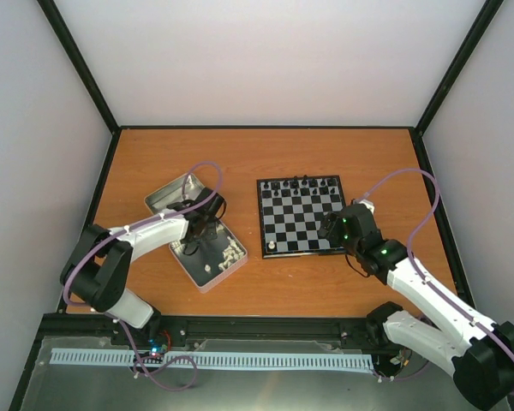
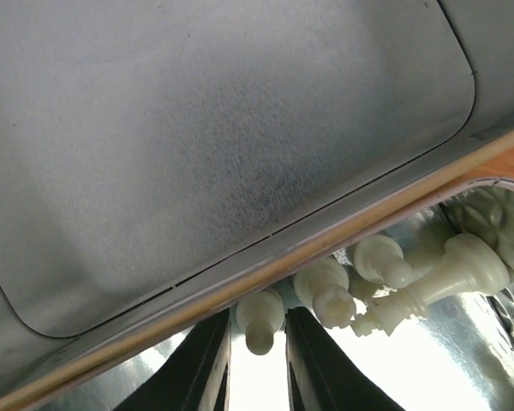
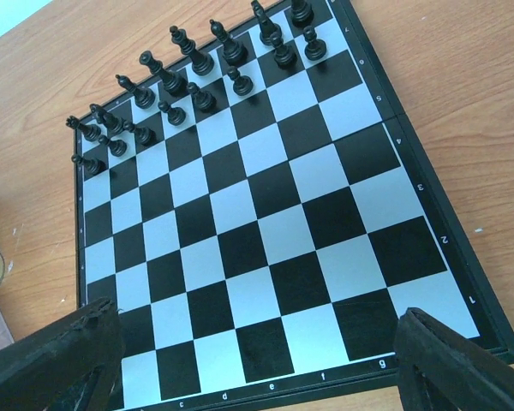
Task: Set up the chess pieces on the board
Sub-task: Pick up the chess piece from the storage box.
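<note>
The board (image 1: pixel 301 218) lies right of centre on the table. One white piece (image 1: pixel 271 246) stands at its near left corner. The other white pieces (image 1: pixel 231 251) lie loose in the tin. In the left wrist view my left gripper (image 2: pixel 259 330) is down in the tin, its jaws nearly closed around a white pawn (image 2: pixel 261 317) close to the tin's wall; more white pieces (image 2: pixel 411 274) lie just right of it. My right gripper (image 3: pixel 257 342) is wide open and empty over the board's (image 3: pixel 265 223) near edge; it also shows in the top view (image 1: pixel 332 227).
Black pieces (image 3: pixel 197 77) fill the board's two far rows. The silver tin's base (image 1: pixel 197 272) and its lid (image 1: pixel 167 195) lie side by side left of the board. The lid's inside (image 2: pixel 197 128) fills most of the left wrist view.
</note>
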